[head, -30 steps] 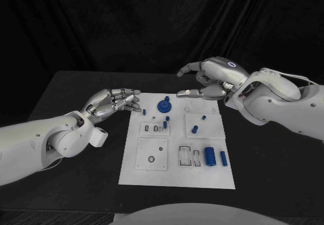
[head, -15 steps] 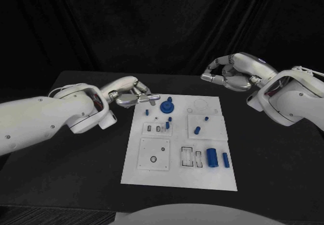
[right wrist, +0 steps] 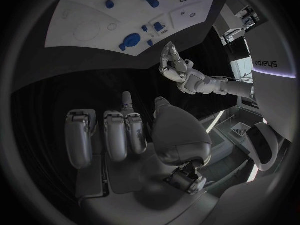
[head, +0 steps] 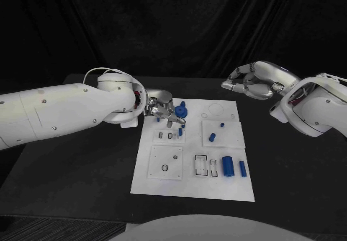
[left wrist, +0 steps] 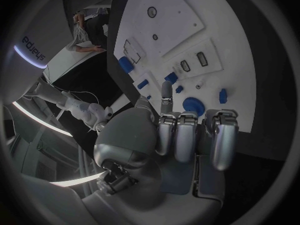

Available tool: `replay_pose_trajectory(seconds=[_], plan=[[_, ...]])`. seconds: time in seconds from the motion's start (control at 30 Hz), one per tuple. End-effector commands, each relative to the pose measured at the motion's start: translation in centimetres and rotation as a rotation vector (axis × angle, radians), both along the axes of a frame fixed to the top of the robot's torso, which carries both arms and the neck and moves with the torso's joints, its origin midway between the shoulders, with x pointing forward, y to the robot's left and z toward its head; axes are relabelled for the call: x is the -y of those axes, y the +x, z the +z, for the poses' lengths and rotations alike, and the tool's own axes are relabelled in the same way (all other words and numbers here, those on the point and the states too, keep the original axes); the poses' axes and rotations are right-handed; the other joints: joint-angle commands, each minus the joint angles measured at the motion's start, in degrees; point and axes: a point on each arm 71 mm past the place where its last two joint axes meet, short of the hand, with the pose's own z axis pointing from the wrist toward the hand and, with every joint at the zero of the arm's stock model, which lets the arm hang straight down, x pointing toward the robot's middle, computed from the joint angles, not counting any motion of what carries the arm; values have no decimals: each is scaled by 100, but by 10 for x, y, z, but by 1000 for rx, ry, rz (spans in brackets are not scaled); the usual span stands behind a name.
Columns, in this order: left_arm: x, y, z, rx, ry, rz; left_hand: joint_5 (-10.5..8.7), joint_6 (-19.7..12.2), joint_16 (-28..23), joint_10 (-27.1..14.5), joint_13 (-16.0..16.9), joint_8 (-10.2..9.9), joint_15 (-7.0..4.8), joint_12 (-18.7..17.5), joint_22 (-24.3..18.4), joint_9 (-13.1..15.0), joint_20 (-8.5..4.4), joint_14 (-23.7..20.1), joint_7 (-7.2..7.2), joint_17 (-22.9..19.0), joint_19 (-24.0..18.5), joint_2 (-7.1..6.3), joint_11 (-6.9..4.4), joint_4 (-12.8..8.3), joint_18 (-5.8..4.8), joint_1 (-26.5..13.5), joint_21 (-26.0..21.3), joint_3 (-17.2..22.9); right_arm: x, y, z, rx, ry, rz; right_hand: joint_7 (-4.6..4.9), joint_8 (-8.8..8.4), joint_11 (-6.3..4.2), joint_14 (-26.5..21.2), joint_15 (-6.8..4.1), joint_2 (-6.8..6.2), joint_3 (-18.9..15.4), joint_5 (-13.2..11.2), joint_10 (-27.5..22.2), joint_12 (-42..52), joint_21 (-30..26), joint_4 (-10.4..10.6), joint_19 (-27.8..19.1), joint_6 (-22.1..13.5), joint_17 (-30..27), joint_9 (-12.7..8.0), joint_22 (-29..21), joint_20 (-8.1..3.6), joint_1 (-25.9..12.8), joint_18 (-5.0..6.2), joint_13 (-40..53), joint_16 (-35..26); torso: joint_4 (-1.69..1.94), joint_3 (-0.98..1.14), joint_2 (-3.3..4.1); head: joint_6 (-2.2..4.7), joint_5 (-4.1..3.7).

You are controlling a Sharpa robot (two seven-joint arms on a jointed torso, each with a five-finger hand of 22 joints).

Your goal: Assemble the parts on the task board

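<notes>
The flat white rectangular task board [head: 192, 188] lies on the black tabletop [head: 87, 165]. A round blue knob-like part [head: 178, 111] stands on it just beside the left hand's fingers [head: 170, 119] (contact cannot be told). Two blue cylinders [head: 227, 166] lie side by side, well apart from them; small blue pegs [head: 212, 136] sit between.

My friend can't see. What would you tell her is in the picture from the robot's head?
A white task board lies on a black table with small blue parts on it. The robot's left hand reaches over the board's far left corner by a round blue part. Its right hand is raised beyond the board.
</notes>
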Motion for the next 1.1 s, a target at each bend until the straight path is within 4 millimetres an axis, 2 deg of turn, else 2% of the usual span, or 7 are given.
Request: replay_pose_trajectory(seconds=[0.03,0.2,0.4,0.57,0.67,0.9,1.1], plan=[[0,2,-6,-57,132,12,-39,-20,15,598,1503,-55,-30,-7,949,55,-41,595,-6,1506,62,102,-50,23,-65,-102,-6,50,4,1,-5,-56,-18,-40,-8,39,-5,605,17,-4,-40,54,597,15,19,-5,521,21,1510,8,1456,17,79,-52,1509,15,-34,44,0,-39,11],[6,5,-6,-51,136,16,21,-77,15,598,1503,-157,-26,-7,896,119,-43,595,12,1506,18,164,-40,12,-52,-206,-32,99,4,2,-8,-71,-25,-44,-9,48,-5,605,17,-2,-51,77,597,15,22,-4,523,25,1510,10,1457,17,95,-52,1509,15,-76,107,14,-76,68],[8,7,-6,-49,140,22,79,-29,15,598,1503,-179,-23,-7,884,198,-40,595,3,1506,11,173,-41,-21,-49,-212,-43,156,3,2,-13,-88,-33,-45,-9,54,-5,605,17,-2,-60,98,597,15,22,-4,523,25,1510,10,1457,16,107,-52,1509,15,-94,129,14,-122,127],[10,9,-6,-50,146,22,108,44,15,598,1503,-133,-39,-7,875,321,-49,595,-28,1506,6,161,-63,-44,-46,-207,-52,205,4,3,-16,-103,-40,-49,-9,55,-5,605,17,-2,-62,103,597,15,18,-4,520,25,1510,10,1456,16,109,-51,1509,15,-98,185,20,-153,158],[13,11,-6,-49,149,22,115,44,15,598,1503,-129,-42,-7,855,347,-52,595,-30,1506,-12,165,-67,-43,-40,-210,-61,218,4,3,-17,-111,-44,-50,-8,56,-4,605,17,-2,-65,110,597,15,13,-3,517,25,1510,10,1454,16,112,-49,1509,15,-96,180,15,-162,149],[17,15,-7,-54,166,22,141,-24,15,598,1503,-148,-50,-7,784,536,-64,595,-32,1506,-78,154,-72,-107,-22,-181,-102,334,1,4,-20,-124,-52,-42,-8,61,-3,605,17,-3,-73,128,597,15,6,-3,512,28,1510,11,1451,16,121,-47,1509,15,-95,217,14,-162,115],[18,19,-8,-58,179,28,49,-52,15,598,1503,345,-146,-7,810,1438,-155,595,-154,1506,-49,55,-182,-210,-25,-269,-118,558,-1,4,-20,-121,-51,-33,-9,72,-3,605,18,-6,-89,157,597,15,11,-6,516,35,1510,11,1453,16,143,-49,1509,15,-87,207,6,-162,102]])
